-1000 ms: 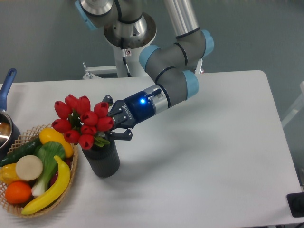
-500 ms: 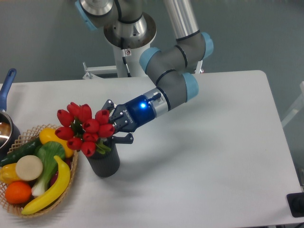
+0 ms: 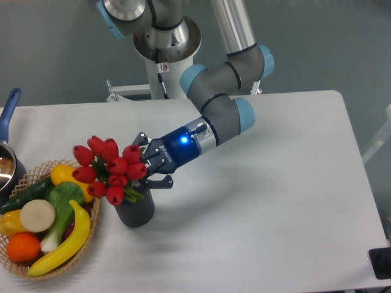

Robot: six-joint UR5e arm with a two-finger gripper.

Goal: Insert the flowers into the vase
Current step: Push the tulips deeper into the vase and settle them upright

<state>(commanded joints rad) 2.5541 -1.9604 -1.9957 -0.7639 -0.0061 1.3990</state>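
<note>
A bunch of red tulip flowers [image 3: 110, 168] with green leaves stands tilted in the mouth of the dark grey vase [image 3: 135, 212], the buds leaning left over the basket's edge. My gripper [image 3: 148, 161] comes in from the right, level with the stems just above the vase's rim, and is shut on the flowers. The stems themselves are hidden behind the buds and the fingers. The vase stands upright on the white table.
A woven basket [image 3: 94, 227] of produce (banana, orange, green vegetables) sits right beside the vase on its left. A pot with a blue handle [image 3: 10, 110] is at the far left edge. The arm's base stands behind the table at the top centre.
The gripper has gone down and a little to the right with the flowers, so the bunch now sits lower in the vase's mouth. The vase has not moved.
</note>
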